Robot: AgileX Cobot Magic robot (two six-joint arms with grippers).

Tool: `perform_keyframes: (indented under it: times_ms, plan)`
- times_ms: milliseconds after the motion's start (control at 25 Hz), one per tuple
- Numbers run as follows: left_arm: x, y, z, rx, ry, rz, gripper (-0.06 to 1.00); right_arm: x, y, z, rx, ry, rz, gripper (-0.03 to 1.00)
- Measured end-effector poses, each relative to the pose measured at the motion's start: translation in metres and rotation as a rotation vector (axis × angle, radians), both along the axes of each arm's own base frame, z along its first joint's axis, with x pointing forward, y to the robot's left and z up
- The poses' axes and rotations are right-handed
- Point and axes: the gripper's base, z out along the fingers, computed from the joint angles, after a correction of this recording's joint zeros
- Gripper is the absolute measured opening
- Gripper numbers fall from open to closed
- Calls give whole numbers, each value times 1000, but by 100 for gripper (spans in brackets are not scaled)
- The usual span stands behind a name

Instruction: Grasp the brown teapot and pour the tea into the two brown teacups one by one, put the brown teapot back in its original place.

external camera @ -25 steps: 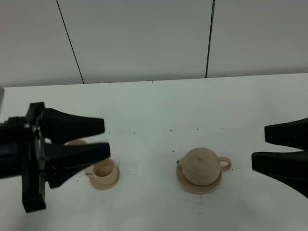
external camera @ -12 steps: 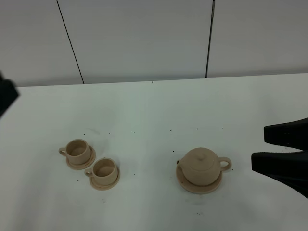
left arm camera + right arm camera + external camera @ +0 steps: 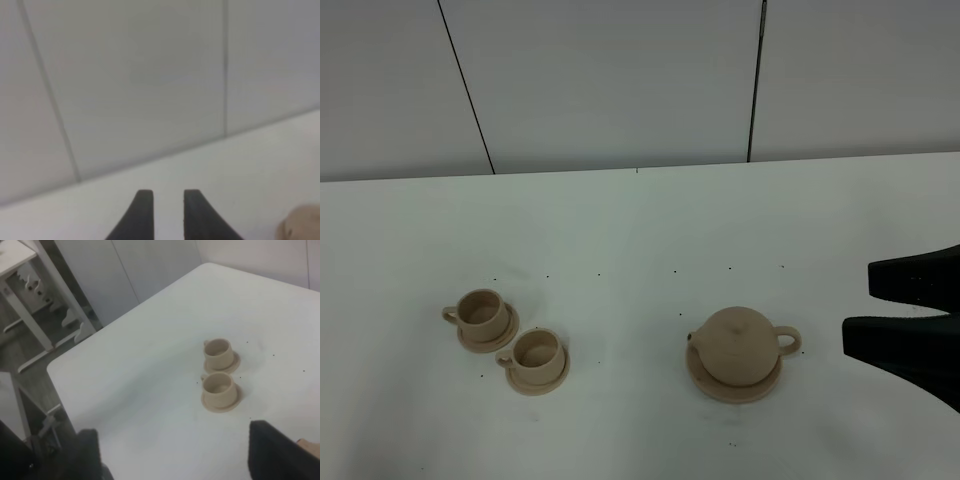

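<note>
The brown teapot (image 3: 738,345) stands upright with its lid on, on its wide saucer, the original place (image 3: 712,386), right of the table's middle, its handle toward my right gripper. The two brown teacups (image 3: 482,312) (image 3: 536,352) sit on small saucers at the left; the right wrist view also shows these cups (image 3: 219,351) (image 3: 218,385). My right gripper (image 3: 858,303) hovers open to the right of the teapot, apart from it, and shows as wide-set fingers (image 3: 172,430). My left gripper (image 3: 167,195) appears only in its wrist view, fingers slightly apart, nothing between them.
The white table (image 3: 640,230) runs back to a panelled wall (image 3: 620,80). In the right wrist view the table's edge (image 3: 65,365) drops to a floor with white furniture legs (image 3: 30,325). A blurred tan shape (image 3: 302,225) shows in the left wrist view; I cannot tell what it is.
The left arm, which covered one cup a second ago, has pulled away to the left and out of the exterior view. Both cups now show. The right gripper has not moved.
</note>
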Motion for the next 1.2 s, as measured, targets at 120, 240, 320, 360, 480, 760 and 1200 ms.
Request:
perform_keyframes:
  times_ms: [120, 240, 320, 360, 480, 760, 1200]
  plan:
    - [-2, 3, -8, 15, 87, 31, 22, 0, 0, 0, 0, 0, 0, 59]
    - [-4, 4, -14, 12, 165, 49, 22, 0, 0, 0, 0, 0, 0, 59]
    - [-6, 5, -17, 8, 211, 59, 22, 0, 0, 0, 0, 0, 0, 59]
    - [-7, 5, -19, 8, 235, 61, 22, 0, 0, 0, 0, 0, 0, 59]
    - [-11, 6, -23, 1, 283, 71, 22, 0, 0, 0, 0, 0, 0, 59]
    - [-42, 10, -23, -36, 252, 123, 22, 0, 0, 0, -1, 0, 1, 59]
    - [-76, 18, -37, -38, 363, 224, 22, 0, 0, 0, 1, 1, 5, 59]
